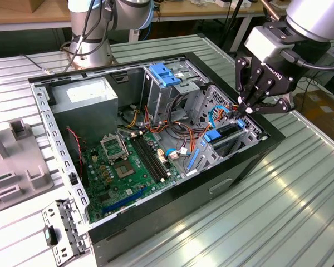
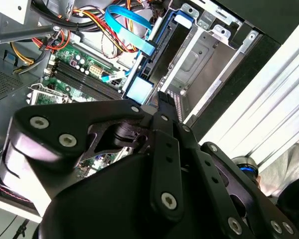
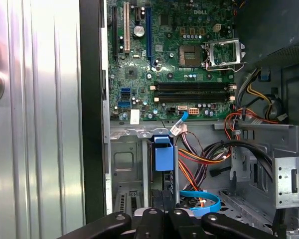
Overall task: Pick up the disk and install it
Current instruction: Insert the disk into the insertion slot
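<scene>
**Gripper Hangs Shut Over the Disk Down in Its Slot**

The gripper [image 1: 246,110] hangs over one corner of the open computer case [image 1: 239,172]. Its two fingers are drawn close together. They look shut, just above the thin top edge of the disk [image 1: 228,135].

I think it keeps its fingers shut because the slot is so narrow. A shut gripper like that can go down between the walls without bumping them.

The disk is right under the gripper's tips. It stands on its edge inside the metal cage [image 2: 199,59], leaning a little, the way the cage leans. I guess it is turned on edge because that is the only way it fits the slot. It sits down in the slot, but I cannot tell if it is pushed all the way in.

The disk looks like a flat, dark slab. A blue rail [image 2: 158,47] runs along its side, most likely to guide it down the cage. The rail ends in a light blue tab [image 3: 162,157] just in front of the fingers.

A flat blue cable [image 3: 199,199] curls just beside the gripper, off to one side of the slot. The green board [image 3: 189,74] lies farther out, past the cage. The big grey box [image 1: 83,105] sits well away from the gripper, at the other end of the case.
</scene>
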Controlling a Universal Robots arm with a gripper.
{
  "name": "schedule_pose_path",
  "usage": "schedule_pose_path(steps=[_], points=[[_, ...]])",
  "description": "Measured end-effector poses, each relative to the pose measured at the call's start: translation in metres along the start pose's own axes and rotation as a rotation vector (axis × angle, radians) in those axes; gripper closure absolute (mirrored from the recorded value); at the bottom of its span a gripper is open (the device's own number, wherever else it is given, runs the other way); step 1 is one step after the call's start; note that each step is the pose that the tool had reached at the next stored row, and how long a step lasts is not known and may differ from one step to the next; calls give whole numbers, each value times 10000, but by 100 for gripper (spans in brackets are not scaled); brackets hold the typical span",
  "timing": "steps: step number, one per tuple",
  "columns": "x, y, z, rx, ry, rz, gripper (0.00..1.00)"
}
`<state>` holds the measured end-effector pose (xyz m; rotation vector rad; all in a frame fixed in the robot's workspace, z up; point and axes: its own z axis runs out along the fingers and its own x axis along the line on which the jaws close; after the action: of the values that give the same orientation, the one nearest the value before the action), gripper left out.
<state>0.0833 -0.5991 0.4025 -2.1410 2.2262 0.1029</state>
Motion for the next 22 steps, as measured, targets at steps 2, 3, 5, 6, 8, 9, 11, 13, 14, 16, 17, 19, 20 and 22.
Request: schedule_pose_path(steps=[2, 3, 5, 6, 8, 9, 11, 13, 14, 16, 17, 19, 20, 22], points=[[0, 0, 0, 0, 0, 0, 89], [0, 0, 0, 0, 0, 0, 89], [0, 0, 2, 0, -1, 0, 89], [0, 0, 4, 0, -2, 0, 89], [1, -15, 19, 0, -1, -1, 89], [3, -25, 39, 0, 0, 0, 89], [5, -42, 74, 0, 5, 0, 89], [7, -74, 115, 0, 15, 0, 89], [7, -89, 130, 0, 18, 1, 89], [9, -117, 164, 1, 25, 1, 89], [10, -132, 185, 1, 30, 0, 89], [12, -153, 220, 1, 42, 0, 89], [13, -161, 233, 1, 45, 0, 89], [15, -168, 253, 2, 51, 1, 89]])
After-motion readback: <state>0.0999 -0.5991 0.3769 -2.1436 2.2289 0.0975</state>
